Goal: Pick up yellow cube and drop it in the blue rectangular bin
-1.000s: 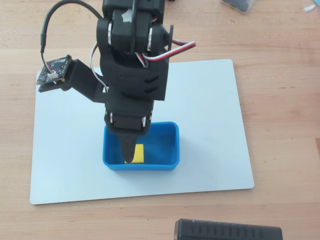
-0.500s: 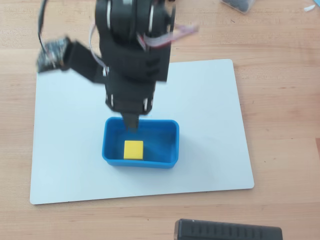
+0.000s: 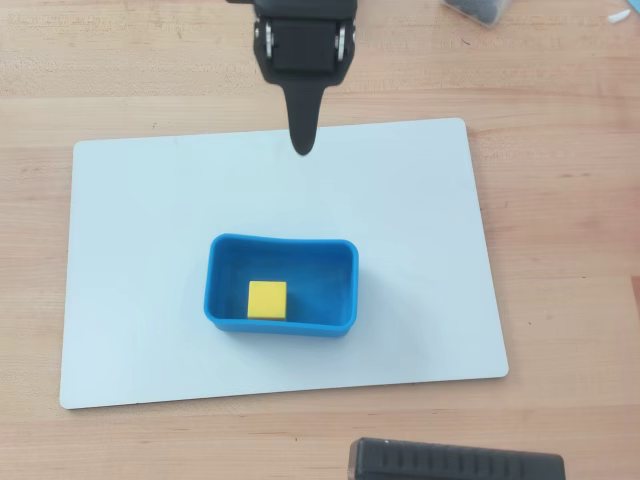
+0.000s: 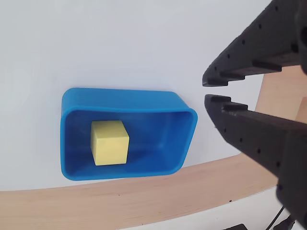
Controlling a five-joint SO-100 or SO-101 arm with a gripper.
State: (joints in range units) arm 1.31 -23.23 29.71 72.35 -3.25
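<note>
In the overhead view, the yellow cube lay flat on the floor of the blue rectangular bin, toward its left side, against the front wall. The bin sat on a white board laid over the wooden table. The gripper hung at the board's upper edge, well apart from the bin, its dark fingers reading as a single point with nothing between them.

In the wrist view, the cube sat inside the bin, left of centre. The gripper stood at the right, its jaws nearly closed with only a thin slit between the tips, and empty.

Judged from this, the drop was done and the task essentially complete. The step in hand looked like withdrawal; the next move called only for carrying the arm clear of the board to rest without touching the bin.
</note>
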